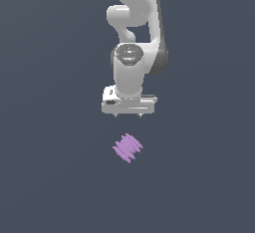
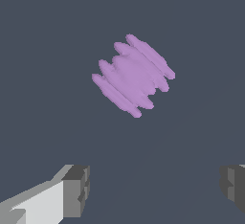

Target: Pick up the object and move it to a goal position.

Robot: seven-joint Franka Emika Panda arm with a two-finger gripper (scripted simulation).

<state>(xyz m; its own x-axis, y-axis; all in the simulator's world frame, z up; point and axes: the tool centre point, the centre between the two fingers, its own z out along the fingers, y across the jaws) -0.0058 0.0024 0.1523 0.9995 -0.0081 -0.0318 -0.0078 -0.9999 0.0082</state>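
The object (image 1: pixel 128 147) is a small light-purple ridged block with spiky fins, lying on the flat dark grey surface. It also shows in the wrist view (image 2: pixel 133 74), turned at a slant. My white gripper (image 1: pixel 128 114) hangs above and behind it, apart from it, with nothing between the fingers. In the wrist view the gripper (image 2: pixel 155 189) is open, its two grey fingertips (image 2: pixel 76 189) spread wide, and the object lies beyond them, not between them.
The white arm (image 1: pixel 134 38) rises behind the gripper. The dark grey surface (image 1: pixel 50 177) spreads on all sides with no other objects in view.
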